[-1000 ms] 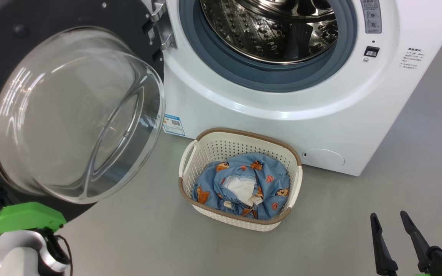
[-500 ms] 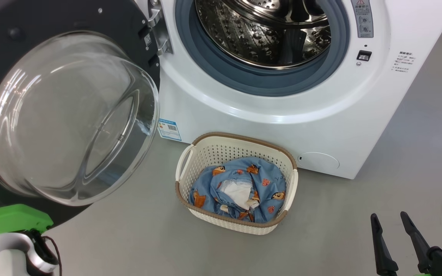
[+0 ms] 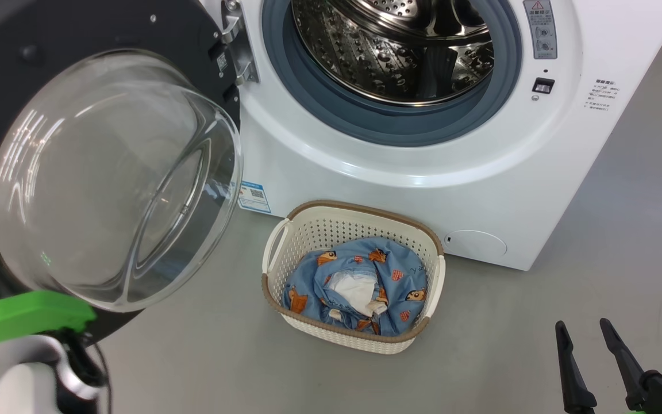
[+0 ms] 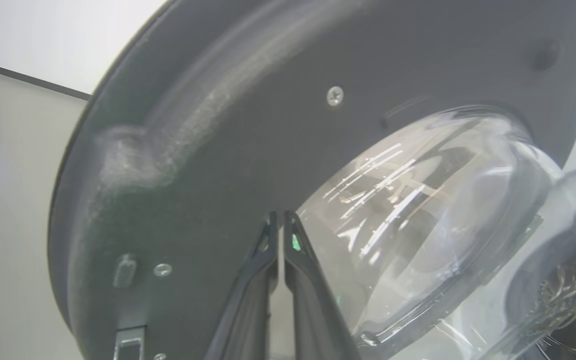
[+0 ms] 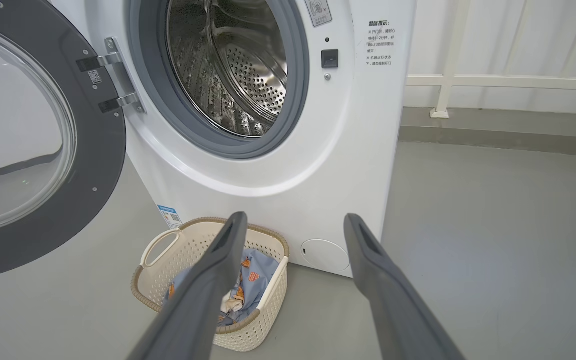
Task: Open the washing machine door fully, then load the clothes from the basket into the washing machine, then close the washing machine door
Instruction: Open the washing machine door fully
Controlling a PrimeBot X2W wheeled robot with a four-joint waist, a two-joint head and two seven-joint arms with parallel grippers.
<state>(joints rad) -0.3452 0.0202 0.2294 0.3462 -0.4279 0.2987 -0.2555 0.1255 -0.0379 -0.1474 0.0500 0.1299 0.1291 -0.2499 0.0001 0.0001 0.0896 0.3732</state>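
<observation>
- Door swing, from the head view: the washing machine door [image 3: 78,29] stands open at the left of the washing machine [image 3: 423,190], its inner face and bulging glass bowl [image 3: 112,178] turned toward the camera.
- The same view looks down into the steel drum [image 3: 388,52] and its blue-grey seal ring [image 3: 331,109]. No fabric shows in the part of the drum that is visible.
- The basket [image 3: 354,210] sits on the grey floor [image 3: 538,322] just before the machine's front, between the blue label sticker [image 3: 252,197] and the round flap [image 3: 476,244]. The clothes [image 3: 360,276] lie bundled inside it, white lining patch uppermost.
- The left wrist view gives the close detail: the left gripper [image 4: 279,215] has its two dark fingers pressed together with nothing between them. The tips point at the door's dark inner face, right beside the edge of the glass bowl. Whether they touch it, I cannot tell.
- That view also picks out a screw [image 4: 335,95] in the door's dark ring and a white wall [image 4: 58,35] behind.
- A green cover [image 3: 26,319] on the left forearm sits at the head view's lower left, below the door.
- The right gripper [image 3: 582,325] hangs over bare floor at the lower right, fingers spread wide and holding nothing, well apart from the basket.
- Its wrist view looks between those fingers at the basket and machine from low down, adding the metal hinge [image 5: 118,75] and a white railing [image 5: 493,82] beyond.
</observation>
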